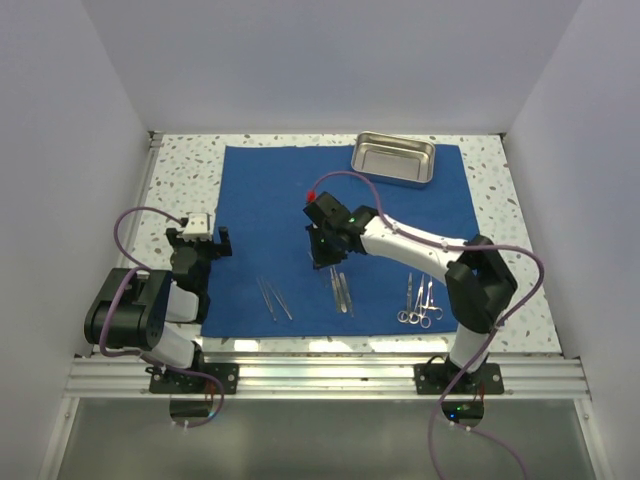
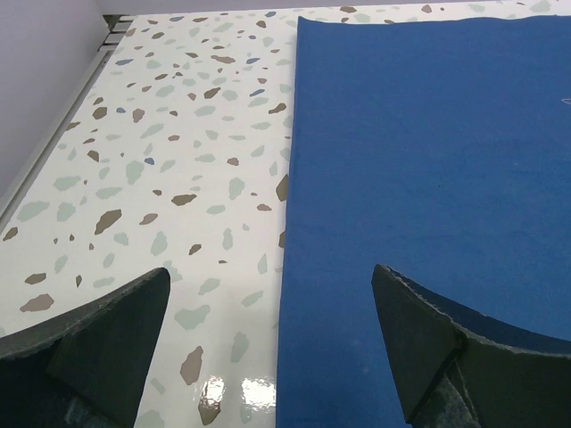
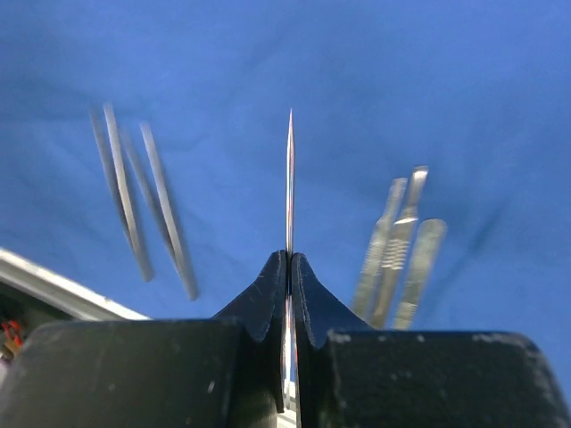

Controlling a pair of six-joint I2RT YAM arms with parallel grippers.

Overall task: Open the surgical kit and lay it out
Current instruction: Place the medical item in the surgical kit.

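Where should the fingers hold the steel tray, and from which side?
Probably the near long rim of the steel tray, from above: it lies open side up at the far edge of the blue cloth, and its raised wall suits a pinch.

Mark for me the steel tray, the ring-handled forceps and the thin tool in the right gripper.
steel tray (image 1: 393, 160): top view, on its bare floor.
ring-handled forceps (image 1: 420, 302): top view, on the shanks of the group.
thin pointed tool (image 3: 290, 178): right wrist view, on the shaft below its tip.
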